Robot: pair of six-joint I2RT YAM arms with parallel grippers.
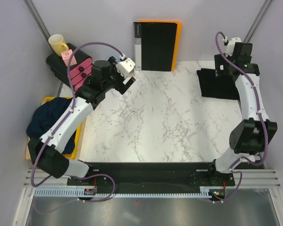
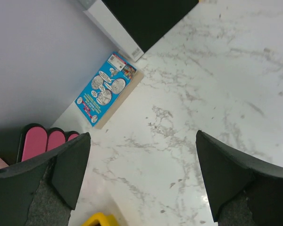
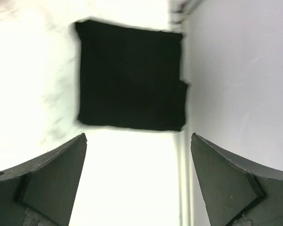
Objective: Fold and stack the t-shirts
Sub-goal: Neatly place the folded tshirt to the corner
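Black cloth t-shirt point(image 3: 132, 75): folded square, flat at the far right corner of the white marble table point(image 1: 155, 117).
Navy cloth t-shirt point(image 1: 49, 117): crumpled in the yellow plastic bin point(image 1: 81, 136), left side.
Right gripper point(image 3: 139, 141): fingers wide apart, empty, above the black square.
Left gripper point(image 2: 144, 136): fingers wide apart, empty, over the marble.
Step, likely: fetch navy; pinch a hem, lift clear.

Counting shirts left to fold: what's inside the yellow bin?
A crumpled navy shirt fills the bin. The left arm crosses over it, and anything beneath the shirt is hidden.
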